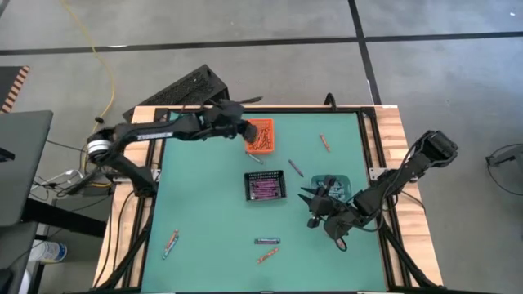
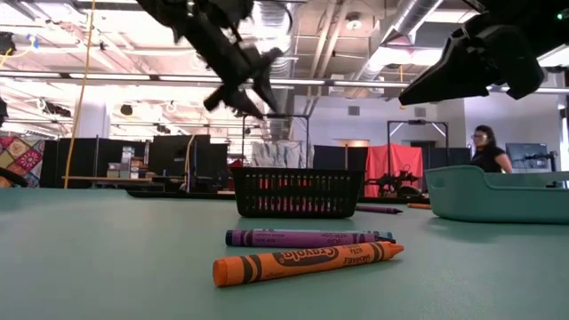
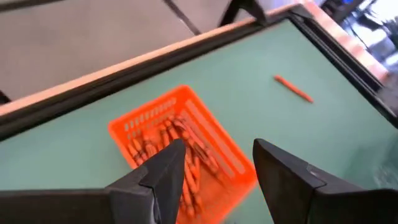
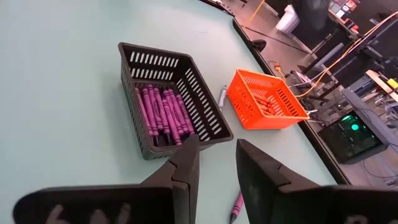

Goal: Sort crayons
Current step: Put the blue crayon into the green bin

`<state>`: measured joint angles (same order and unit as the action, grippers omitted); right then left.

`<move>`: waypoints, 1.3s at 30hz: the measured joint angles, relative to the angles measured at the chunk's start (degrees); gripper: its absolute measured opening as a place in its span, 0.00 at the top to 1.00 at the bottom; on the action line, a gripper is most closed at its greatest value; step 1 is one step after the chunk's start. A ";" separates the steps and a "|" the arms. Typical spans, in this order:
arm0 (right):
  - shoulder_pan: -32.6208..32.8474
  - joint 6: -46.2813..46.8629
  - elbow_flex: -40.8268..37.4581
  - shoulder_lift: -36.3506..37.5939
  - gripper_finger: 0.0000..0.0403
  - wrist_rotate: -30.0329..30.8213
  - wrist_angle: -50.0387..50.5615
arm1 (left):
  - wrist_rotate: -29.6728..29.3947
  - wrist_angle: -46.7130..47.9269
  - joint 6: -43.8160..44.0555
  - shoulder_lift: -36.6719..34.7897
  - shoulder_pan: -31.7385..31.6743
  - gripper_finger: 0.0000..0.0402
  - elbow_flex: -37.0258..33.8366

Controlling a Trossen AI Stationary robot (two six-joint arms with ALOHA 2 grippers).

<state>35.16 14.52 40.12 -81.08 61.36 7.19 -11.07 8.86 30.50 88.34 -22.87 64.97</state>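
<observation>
Already most of the sorting looks done: the orange bin (image 1: 261,135) at the far edge of the desk (image 1: 204,212) holds a heap of orange crayons (image 3: 171,146), and the black mesh bin (image 1: 265,186), nearer the desk's middle, holds a row of purple ones (image 4: 161,114). The teal bin (image 1: 333,186) sits just right of the black mesh bin; its contents cannot be made out. The left end effector (image 1: 248,131) hovers directly over the orange bin with its fingers partly open and nothing between them. The right end effector (image 1: 315,204) hangs close to the teal bin's near corner, fingers slightly apart and empty.

Several strays remain loose on the desk: a blue crayon (image 1: 260,158) and a purple crayon (image 1: 295,168) between the orange and black bins, an orange crayon (image 1: 324,143) right of the orange bin, a purple and orange pair (image 1: 267,248) near the front edge, and two crayons (image 1: 170,242) at the front left. By that count, about seven are left to sort.
</observation>
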 joint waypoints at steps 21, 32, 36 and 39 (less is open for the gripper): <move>-0.81 -2.39 0.04 0.02 0.74 -0.01 -11.14 | -9.84 -11.39 -8.90 -0.66 49.24 0.56 -4.79; 1.66 -0.85 0.04 0.02 0.74 -0.01 -11.14 | -14.96 -12.13 -10.77 16.76 57.26 0.56 1.35; 1.66 -0.63 0.04 0.02 0.74 -0.01 -11.10 | -15.75 -11.18 -13.56 21.65 55.30 0.56 3.51; 1.66 -0.65 0.04 0.02 0.74 -0.01 -10.88 | -15.77 -8.26 -14.43 23.80 53.52 0.56 4.99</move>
<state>36.82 13.87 40.16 -81.06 61.34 -3.70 -26.84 0.60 16.08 112.14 30.65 69.96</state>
